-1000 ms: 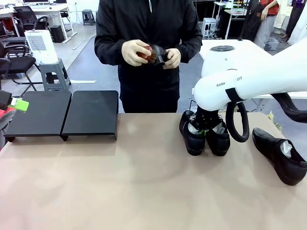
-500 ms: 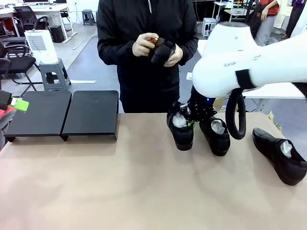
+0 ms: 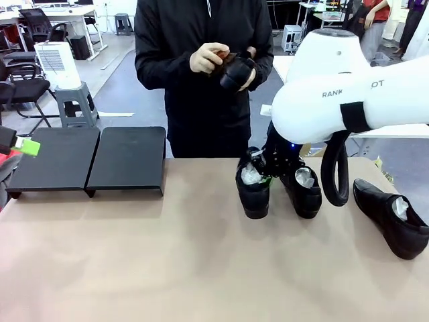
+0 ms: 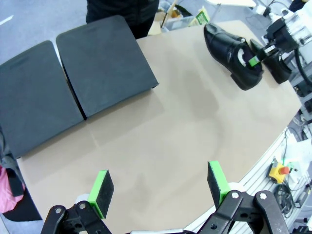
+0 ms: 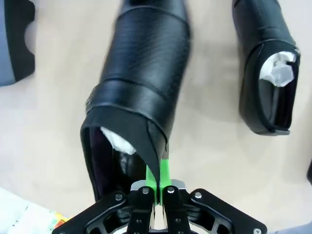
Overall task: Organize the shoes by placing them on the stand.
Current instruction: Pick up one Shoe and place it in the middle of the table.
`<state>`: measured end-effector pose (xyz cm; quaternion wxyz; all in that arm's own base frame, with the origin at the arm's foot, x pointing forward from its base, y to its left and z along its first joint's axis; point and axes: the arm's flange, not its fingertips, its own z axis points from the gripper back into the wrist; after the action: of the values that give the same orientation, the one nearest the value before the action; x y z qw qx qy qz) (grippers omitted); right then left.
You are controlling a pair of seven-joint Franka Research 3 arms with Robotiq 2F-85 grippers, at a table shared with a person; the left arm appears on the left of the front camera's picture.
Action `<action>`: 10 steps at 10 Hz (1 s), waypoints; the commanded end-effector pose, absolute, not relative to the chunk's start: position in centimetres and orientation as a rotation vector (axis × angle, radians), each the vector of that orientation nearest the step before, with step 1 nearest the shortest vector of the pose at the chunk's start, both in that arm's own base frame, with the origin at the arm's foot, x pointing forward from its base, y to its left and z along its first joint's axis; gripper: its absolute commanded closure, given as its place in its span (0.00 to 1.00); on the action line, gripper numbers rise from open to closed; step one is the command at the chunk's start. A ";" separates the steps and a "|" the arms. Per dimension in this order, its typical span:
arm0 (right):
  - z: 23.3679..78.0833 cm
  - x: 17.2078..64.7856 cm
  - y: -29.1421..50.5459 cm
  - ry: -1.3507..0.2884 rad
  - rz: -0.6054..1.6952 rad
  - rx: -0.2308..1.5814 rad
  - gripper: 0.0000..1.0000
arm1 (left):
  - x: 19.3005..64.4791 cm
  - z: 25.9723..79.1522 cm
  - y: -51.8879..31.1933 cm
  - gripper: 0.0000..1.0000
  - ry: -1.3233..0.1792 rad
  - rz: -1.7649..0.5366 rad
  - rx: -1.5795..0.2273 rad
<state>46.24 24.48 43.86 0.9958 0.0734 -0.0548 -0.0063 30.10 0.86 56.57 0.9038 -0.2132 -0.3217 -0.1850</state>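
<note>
My right gripper [image 3: 267, 172] is shut on the heel rim of a shiny black shoe [image 3: 253, 190], holding it roughly level just left of a second shoe [image 3: 303, 189] that stands on the table. In the right wrist view the green pads [image 5: 165, 174] pinch the held shoe's [image 5: 141, 83] back edge, and the second shoe [image 5: 269, 73] lies apart to the right. A third shoe [image 3: 394, 220] lies at the right edge. The matte-black stand [image 3: 90, 157] sits bare at the far left. My left gripper [image 4: 158, 187] hangs open above the table, near the stand [image 4: 73, 83].
A person in black stands at the far edge, both hands [image 3: 209, 58] on a small dark object at chest height. The tan table [image 3: 167, 255] is bare between the stand and the shoes. A red emergency button [image 4: 278, 170] sits beyond the table edge.
My right gripper has lifted the shoe away from its partner and carried it a little to the left. The person's hands have risen higher. The left arm has stayed still.
</note>
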 end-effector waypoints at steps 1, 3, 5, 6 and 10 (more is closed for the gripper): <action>45.0 43.2 27.6 -0.142 -0.030 0.107 1.00 | 30.2 56.5 0.9 0.00 -0.675 -0.395 -0.456; 45.3 39.1 30.1 -0.165 -0.021 0.178 1.00 | 30.2 56.5 0.9 0.00 -0.675 -0.395 -0.456; 45.3 34.6 31.4 -0.172 -0.035 0.224 1.00 | 30.2 56.5 0.9 0.00 -0.675 -0.395 -0.456; 44.5 33.2 32.3 -0.135 -0.042 0.252 1.00 | 30.2 56.5 0.9 0.00 -0.675 -0.395 -0.456; 39.3 32.6 36.0 -0.096 -0.016 0.341 1.00 | 30.2 56.5 0.9 0.00 -0.675 -0.395 -0.456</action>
<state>32.08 35.09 39.81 0.9900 0.1360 -0.0340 -0.0160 30.09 0.87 56.57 0.9038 -0.2132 -0.3218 -0.1849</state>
